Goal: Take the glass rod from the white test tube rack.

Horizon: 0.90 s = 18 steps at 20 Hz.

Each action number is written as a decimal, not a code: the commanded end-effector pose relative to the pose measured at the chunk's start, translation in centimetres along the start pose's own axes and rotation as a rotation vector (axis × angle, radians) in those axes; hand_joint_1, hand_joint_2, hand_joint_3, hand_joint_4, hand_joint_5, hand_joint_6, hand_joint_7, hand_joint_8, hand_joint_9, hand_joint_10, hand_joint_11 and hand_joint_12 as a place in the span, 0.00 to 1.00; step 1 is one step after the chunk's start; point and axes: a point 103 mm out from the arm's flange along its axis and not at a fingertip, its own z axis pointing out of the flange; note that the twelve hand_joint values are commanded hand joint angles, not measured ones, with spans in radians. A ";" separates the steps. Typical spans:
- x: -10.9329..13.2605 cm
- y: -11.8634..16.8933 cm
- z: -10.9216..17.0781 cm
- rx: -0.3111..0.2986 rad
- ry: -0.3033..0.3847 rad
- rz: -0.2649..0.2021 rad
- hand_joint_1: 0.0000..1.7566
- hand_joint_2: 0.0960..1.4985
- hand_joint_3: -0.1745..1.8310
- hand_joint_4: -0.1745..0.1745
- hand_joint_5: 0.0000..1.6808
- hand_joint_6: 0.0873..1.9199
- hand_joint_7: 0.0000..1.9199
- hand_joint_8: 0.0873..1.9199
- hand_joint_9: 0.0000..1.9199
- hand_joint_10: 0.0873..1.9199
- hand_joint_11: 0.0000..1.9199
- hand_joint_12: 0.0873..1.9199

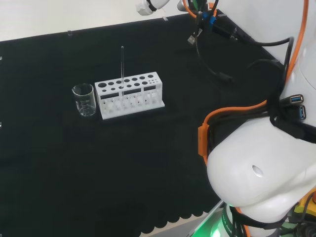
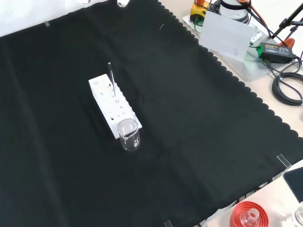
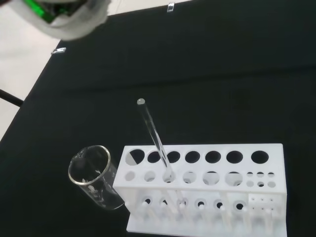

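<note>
near the worktop's (image 1: pixel 148 163) middle: white rack (image 1: pixel 129 95), glass rod (image 1: pixel 122 64) upright in it, beaker (image 1: pixel 84 99) beside. step: approach. robot hand state: cannot tell. next: descend onto rod.

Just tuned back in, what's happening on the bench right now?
Nothing is being held yet. The glass rod stands upright in a hole of the white rack, untouched, and a clear beaker stands beside the rack's end. A blurred part of the hand hangs well above them, so the pick has not started.
</note>
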 end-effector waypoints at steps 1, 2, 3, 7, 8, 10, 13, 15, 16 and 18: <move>0.1 0.9 1.3 0.036 0.018 -0.008 0.40 0.33 0.35 0.59 0.24 0.16 0.14 0.50 0.26 0.47 0.19 0.74; 0.2 1.1 1.5 0.043 0.022 -0.012 0.40 0.33 0.34 0.58 0.24 0.16 0.14 0.49 0.26 0.47 0.19 0.74; 0.1 1.2 1.8 0.049 0.023 0.001 0.40 0.33 0.34 0.58 0.24 0.16 0.13 0.49 0.25 0.47 0.19 0.74; 0.3 2.1 2.7 0.073 0.044 -0.026 0.42 0.34 0.33 0.54 0.26 0.15 0.14 0.48 0.25 0.47 0.19 0.75; 0.4 2.3 2.9 0.069 0.051 -0.038 0.43 0.34 0.33 0.52 0.26 0.16 0.14 0.48 0.25 0.47 0.19 0.74; 0.3 2.8 3.2 0.068 0.066 -0.049 0.45 0.34 0.32 0.47 0.28 0.16 0.16 0.47 0.27 0.46 0.21 0.73; 0.2 3.8 3.5 0.075 0.068 -0.059 0.47 0.33 0.32 0.40 0.29 0.18 0.19 0.46 0.29 0.45 0.23 0.72; 0.1 4.3 3.7 0.083 0.078 -0.059 0.48 0.33 0.32 0.36 0.29 0.20 0.21 0.45 0.32 0.43 0.25 0.70; 0.0 4.6 3.9 0.091 0.076 -0.058 0.48 0.33 0.32 0.33 0.29 0.20 0.22 0.45 0.33 0.42 0.26 0.70; 0.1 5.0 4.3 0.100 0.069 -0.057 0.49 0.32 0.33 0.28 0.29 0.21 0.23 0.45 0.33 0.42 0.27 0.70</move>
